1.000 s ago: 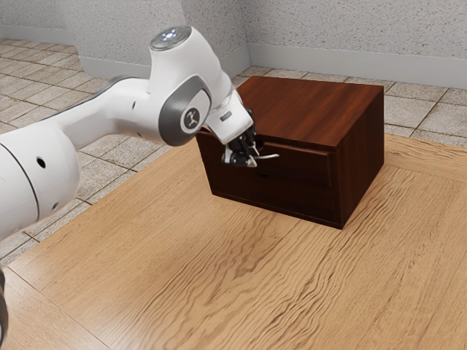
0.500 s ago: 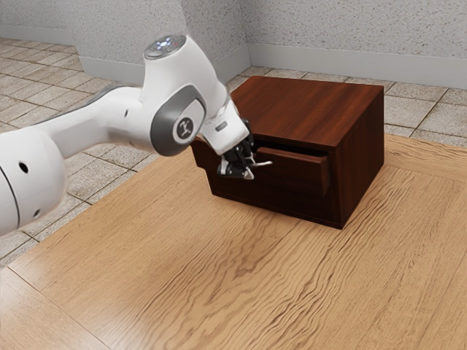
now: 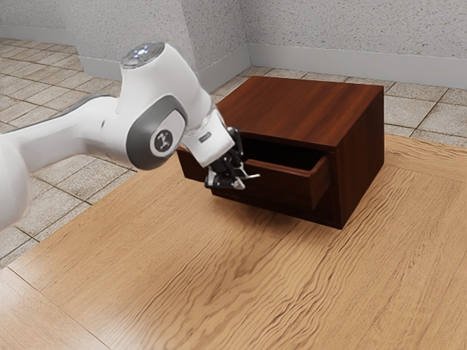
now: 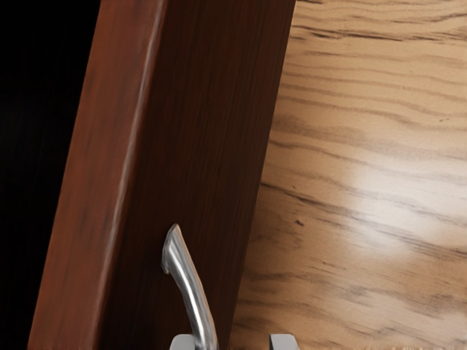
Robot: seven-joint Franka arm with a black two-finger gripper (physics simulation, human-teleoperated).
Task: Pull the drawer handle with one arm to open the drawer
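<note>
Gripper [image 3: 232,176] is at the handle [image 4: 188,288]. Clamped or just hooked, I can't tell. My wrist comes in angled steeply down at the drawer [image 3: 286,184] front, but I'd say the pull runs straight along its slide with no twist. The drawer is partly out of the cabinet [image 3: 314,109], with a dark gap open above it. My call: pull is roughly midway. The cabinet sits on the table [image 3: 219,284], and nothing stands along the pull line. Beyond are the tiled floor [image 3: 44,109] and the wall [image 3: 350,29], both well apart.
</note>
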